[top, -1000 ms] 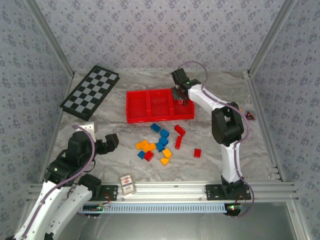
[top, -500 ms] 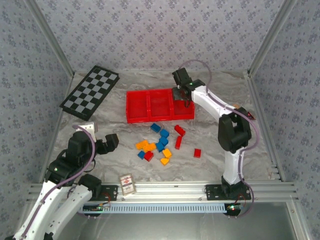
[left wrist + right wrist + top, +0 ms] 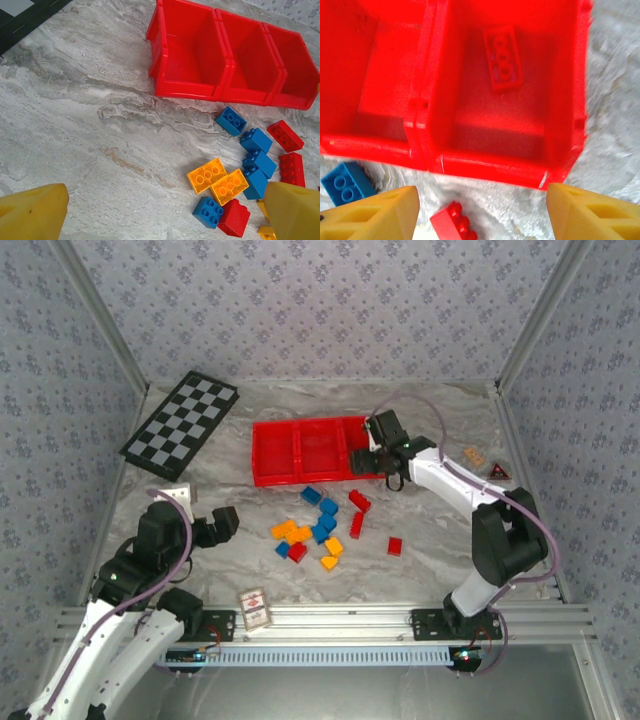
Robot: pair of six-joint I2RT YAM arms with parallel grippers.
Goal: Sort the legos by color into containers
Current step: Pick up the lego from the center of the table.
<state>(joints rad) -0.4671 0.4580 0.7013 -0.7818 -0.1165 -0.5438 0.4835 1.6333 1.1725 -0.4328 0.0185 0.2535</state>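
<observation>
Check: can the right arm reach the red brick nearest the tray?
Likely yes: the right gripper hangs open close to the red brick, which lies bare beside the tray.

Both arms (image 3: 455, 490) were built of white link shells joined by black joint housings. A pale lilac cable (image 3: 188, 538) was looped along each. The finger pads (image 3: 32, 212) were moulded in yellow. Black base plates (image 3: 445, 623) were bolted down, and green lights (image 3: 462, 652) were lit beside them.

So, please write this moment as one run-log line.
left hand: open, empty | right hand: open, empty, at right end of tray | red brick: lying in right compartment | other legos: loose on table
</observation>
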